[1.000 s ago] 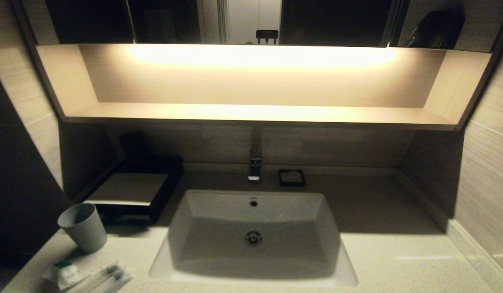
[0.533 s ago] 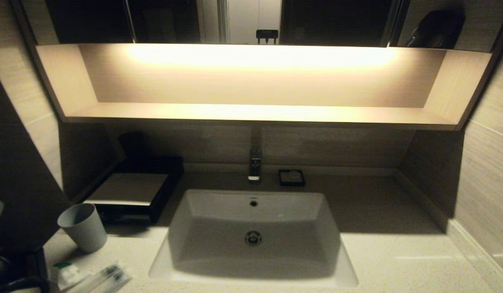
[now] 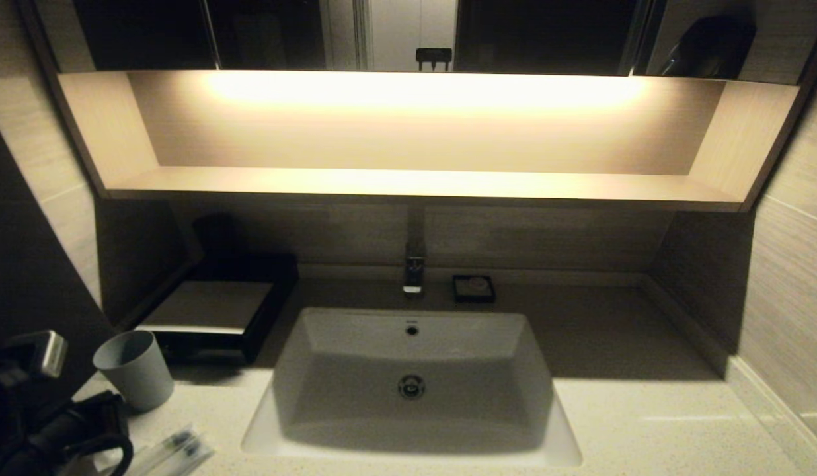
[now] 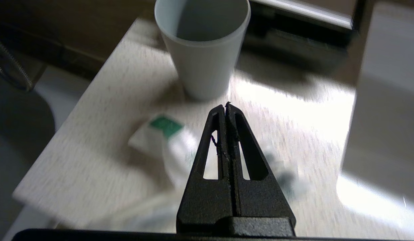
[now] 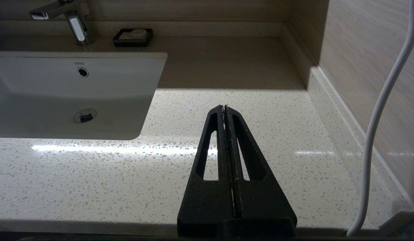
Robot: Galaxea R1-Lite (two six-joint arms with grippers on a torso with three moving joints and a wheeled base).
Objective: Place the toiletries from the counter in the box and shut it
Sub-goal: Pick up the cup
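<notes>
The toiletries lie at the counter's (image 3: 646, 423) front left corner: a white packet with a green patch (image 4: 163, 137) and slim clear packets (image 3: 174, 449), also blurred in the left wrist view (image 4: 280, 174). My left arm (image 3: 58, 430) covers the white packet in the head view. My left gripper (image 4: 226, 105) is shut and empty, hovering over the packets and pointing toward the grey cup. The black box (image 3: 210, 307) with its beige top stands behind the cup, its front in shadow (image 4: 300, 40). My right gripper (image 5: 224, 107) is shut and empty above the counter to the right of the sink.
A pale grey cup (image 3: 134, 370) stands upright between the packets and the box, also in the left wrist view (image 4: 202, 50). The white sink (image 3: 408, 410) fills the middle, with a tap (image 3: 414, 268) and a small black dish (image 3: 473, 289) behind it. A white cable (image 5: 381, 110) hangs at the right.
My left arm has come down into the head view at the lower left and now covers the white packet. The packets, cup and box have not moved.
</notes>
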